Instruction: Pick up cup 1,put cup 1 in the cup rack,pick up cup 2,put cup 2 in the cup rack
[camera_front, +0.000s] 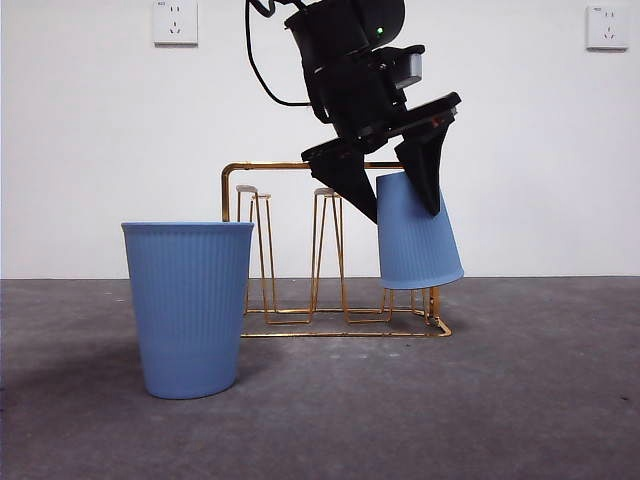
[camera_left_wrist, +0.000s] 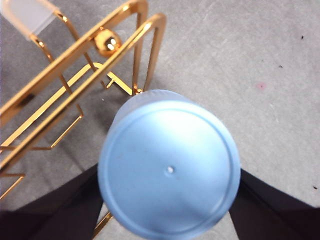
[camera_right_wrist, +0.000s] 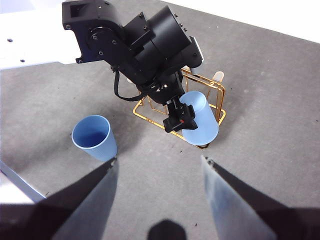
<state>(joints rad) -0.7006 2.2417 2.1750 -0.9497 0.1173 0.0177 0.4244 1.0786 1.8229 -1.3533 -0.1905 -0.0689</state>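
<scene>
The left gripper (camera_front: 392, 205) clamps an upside-down blue cup (camera_front: 417, 232) (base up, slightly tilted) at one end of the gold cup rack (camera_front: 300, 250), its rim just above the rack's base. A second blue cup (camera_front: 189, 305) stands upright on the grey table (camera_front: 520, 400) beside the rack's other end. The right gripper (camera_right_wrist: 159, 167) hovers high above, jaws part open and empty.
</scene>
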